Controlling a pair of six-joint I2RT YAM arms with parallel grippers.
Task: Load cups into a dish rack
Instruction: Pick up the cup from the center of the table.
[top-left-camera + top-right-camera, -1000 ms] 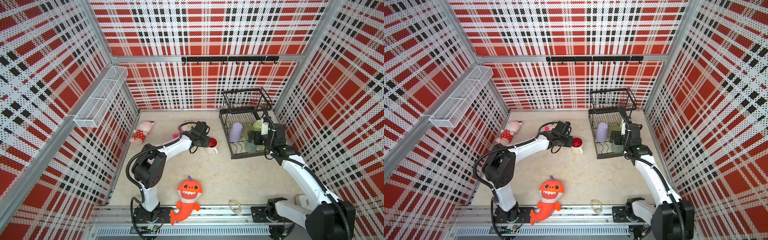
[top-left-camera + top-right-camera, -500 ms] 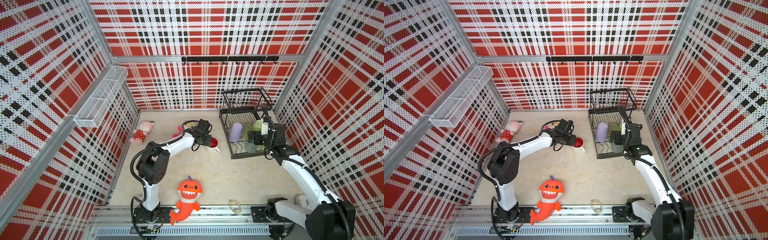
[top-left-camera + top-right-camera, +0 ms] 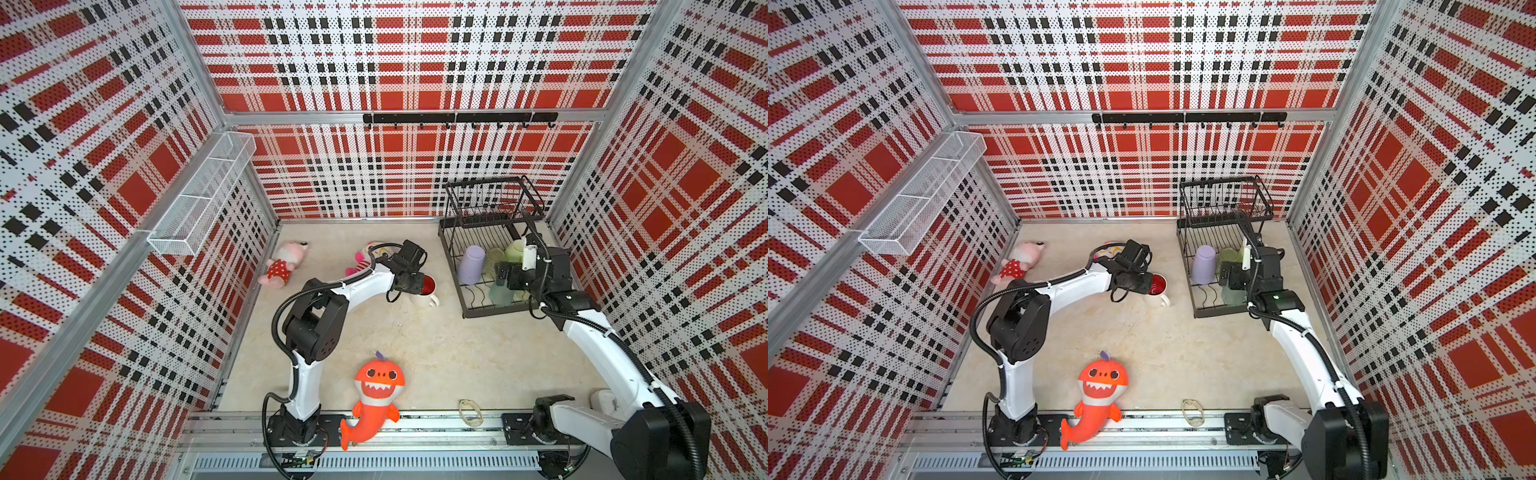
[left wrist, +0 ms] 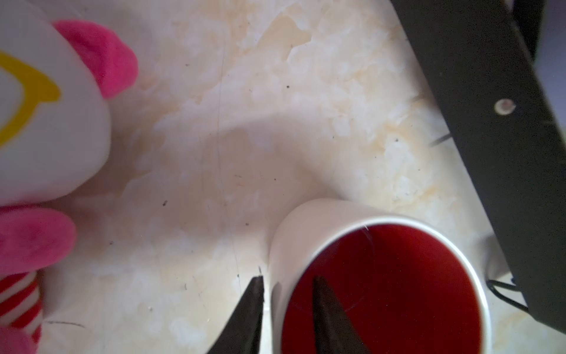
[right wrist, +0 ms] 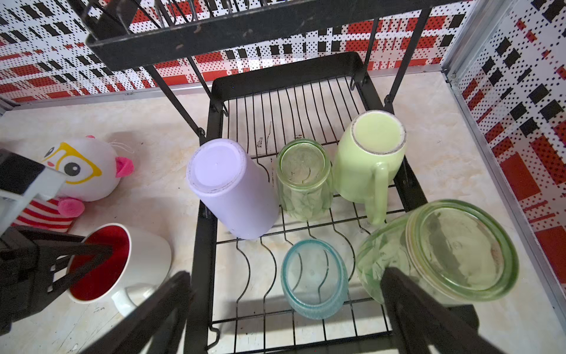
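The white red-lined mug (image 3: 424, 286) stands upright on the floor, left of the black dish rack (image 3: 453, 249). My left gripper (image 4: 288, 294) is closing on its rim (image 4: 306, 233), one finger inside the red lining and one outside. On the rack's lower tier (image 5: 202, 233), five cups stand upside down: a lavender cup (image 5: 232, 187), a green tumbler (image 5: 303, 174), a pale-green mug (image 5: 370, 159), a teal cup (image 5: 315, 275) and a second green tumbler (image 5: 453, 251). My right gripper (image 5: 284, 306) hangs open over the rack's front, holding nothing.
A white plush with yellow glasses (image 5: 82, 165) lies just behind the mug. A pink doll (image 3: 282, 266) lies by the left wall and an orange shark (image 3: 376, 390) at the front rail. On the left wall hangs a white mesh basket (image 3: 199, 199). The rack's upper basket (image 3: 490, 199) overhangs its back.
My left gripper opened slightly and began to close on the mug's rim while that arm's elbow swung towards the middle. The right arm has not moved.
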